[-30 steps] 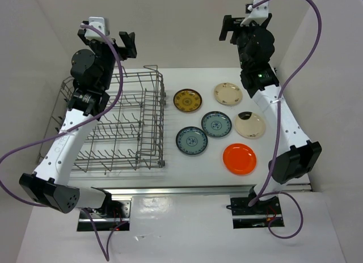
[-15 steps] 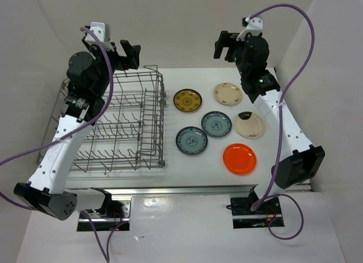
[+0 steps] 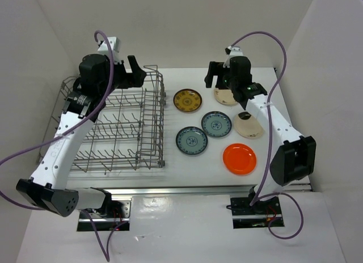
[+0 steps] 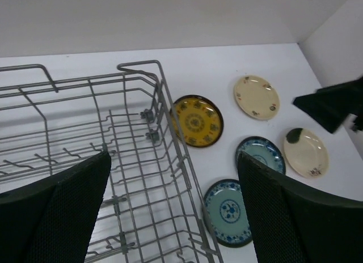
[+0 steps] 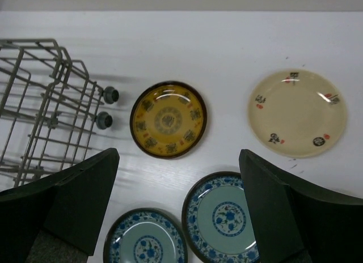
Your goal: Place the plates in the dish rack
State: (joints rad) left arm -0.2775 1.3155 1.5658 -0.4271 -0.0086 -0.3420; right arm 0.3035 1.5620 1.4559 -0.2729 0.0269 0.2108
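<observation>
Plates, six in all, are lying flat on the white surface to the right of the rack, none of them in it. The brown-yellow plate is sitting nearest the rack's far right corner, with the far cream plate to its right. Closer to the arm bases, the far blue plate and the near blue plate are lying side by side, and whether their rims are touching cannot be told. The near cream plate, showing a dark patch at its far edge, is resting to their right. The orange plate is lying nearest the bases.

The far cream plate is carrying small red and dark marks near its rim, too small to read as writing.

The right end effector is hanging above the plates with its fingers spread wide, gripping nothing. From overhead it is covering part of the far cream plate. In its own wrist view the brown-yellow plate is lying just ahead of the gap between the fingers, and the far blue plate is showing between them at the lower edge.

The left end effector is hovering over the rack's far right corner, also wide open and holding nothing. In its wrist view the rack's wires are filling the gap between the fingers, and the plates are lying off to the right, beyond the rack's wall.
</observation>
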